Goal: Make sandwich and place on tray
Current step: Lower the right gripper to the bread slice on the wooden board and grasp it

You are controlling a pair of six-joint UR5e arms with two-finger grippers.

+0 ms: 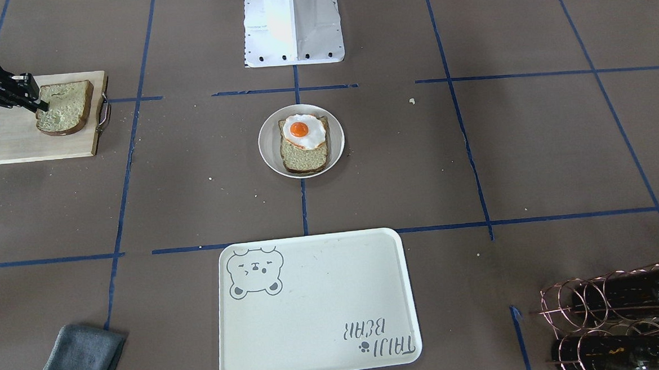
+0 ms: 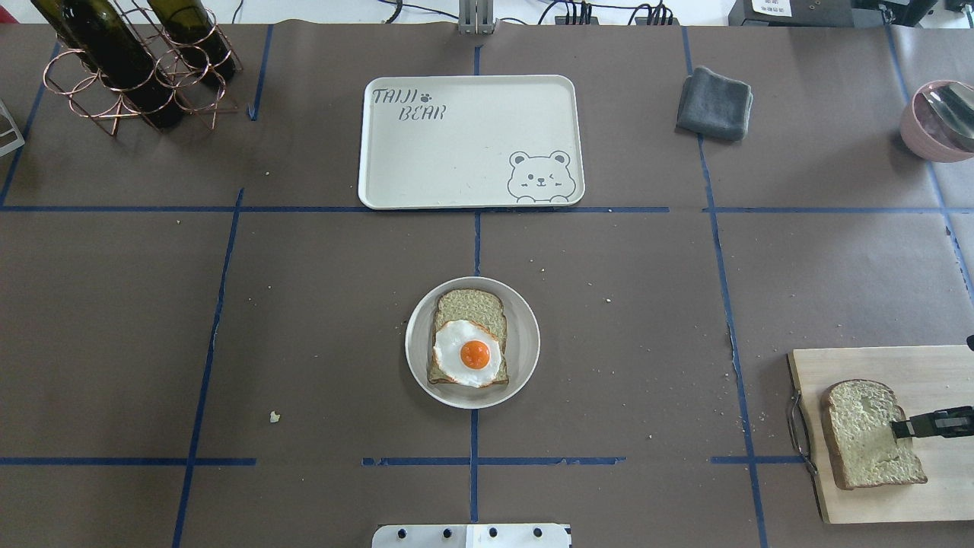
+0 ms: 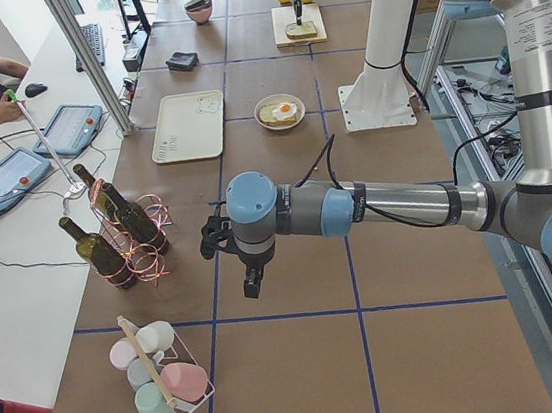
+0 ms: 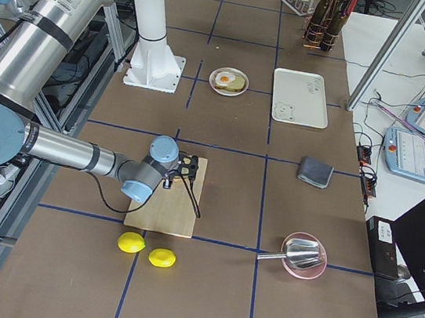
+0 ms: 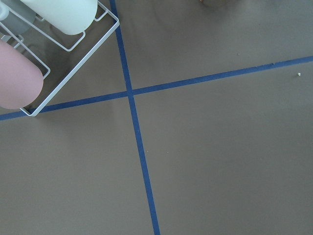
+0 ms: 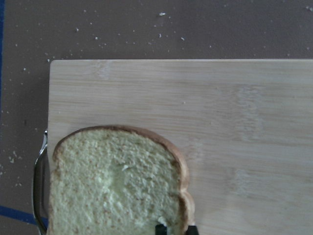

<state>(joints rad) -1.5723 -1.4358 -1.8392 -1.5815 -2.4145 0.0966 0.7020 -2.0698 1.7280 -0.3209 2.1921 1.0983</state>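
Observation:
A slice of bread (image 1: 304,155) with a fried egg (image 1: 303,130) on it lies on a small round white plate (image 1: 268,148) at the table's middle; the egg (image 2: 468,354) also shows in the overhead view. A second bread slice (image 2: 864,434) lies on the wooden cutting board (image 2: 913,365). My right gripper (image 2: 902,428) is closing on this slice's edge; its fingertips (image 6: 159,229) straddle the crust. The tray (image 1: 313,310) holds nothing. My left gripper (image 3: 250,285) hovers over bare table far from these; I cannot tell its state.
A grey cloth (image 2: 714,103) lies right of the tray. A wire rack with wine bottles (image 2: 129,61) stands at the far left. A pink bowl (image 2: 940,122) sits at the far right. Two lemons (image 4: 131,242) lie beside the board. A cup rack (image 5: 49,54) is under the left wrist.

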